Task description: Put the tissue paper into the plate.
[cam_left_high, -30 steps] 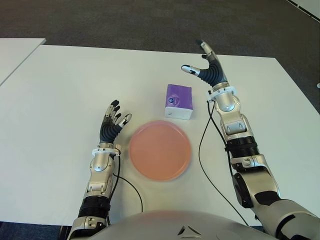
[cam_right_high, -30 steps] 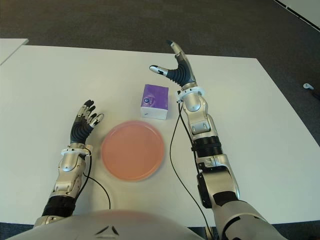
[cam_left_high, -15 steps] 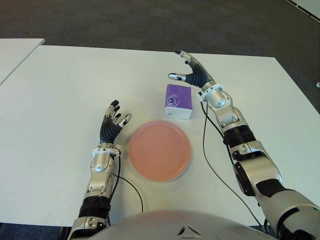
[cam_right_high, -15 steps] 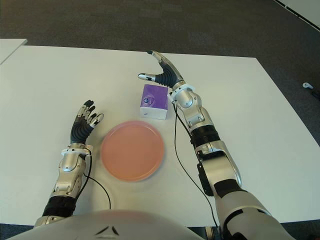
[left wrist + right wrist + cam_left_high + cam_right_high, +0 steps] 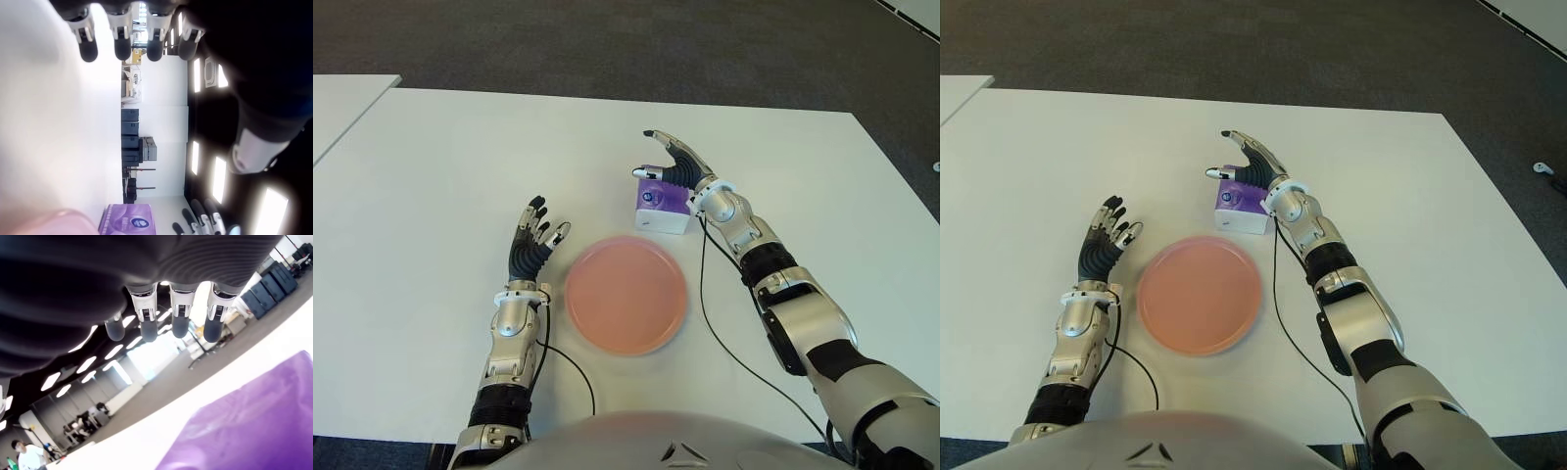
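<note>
You are looking down at a white worktop (image 5: 431,176) with dark carpet (image 5: 607,39) beyond its far edge and a second white surface (image 5: 342,98) just off to the robot's left. Near the middle of the worktop lies the pink plate (image 5: 626,294), round, shallow and with nothing in it. Just beyond the plate, slightly toward the robot's right, sits the tissue paper (image 5: 662,201), a small purple pack with a white lower face; it stands on the worktop close to the plate's far rim but outside it. Your right hand (image 5: 674,166) is over the far side of the pack, fingers (image 5: 179,324) extended and spread, with the thumb out toward the pack's left edge. In the right wrist view the fingertips hang above the purple wrapper with a gap showing beneath them, so the hand is released and grasps nothing; from the eye views you cannot tell whether the palm touches the pack. Your left hand (image 5: 534,240) shows to the left of the plate, just beside its rim, palm turned inward and fingers loosely spread, holding nothing. In the left wrist view its fingertips (image 5: 122,48) stretch out straight, and the purple pack shows far off beside the other hand.
</note>
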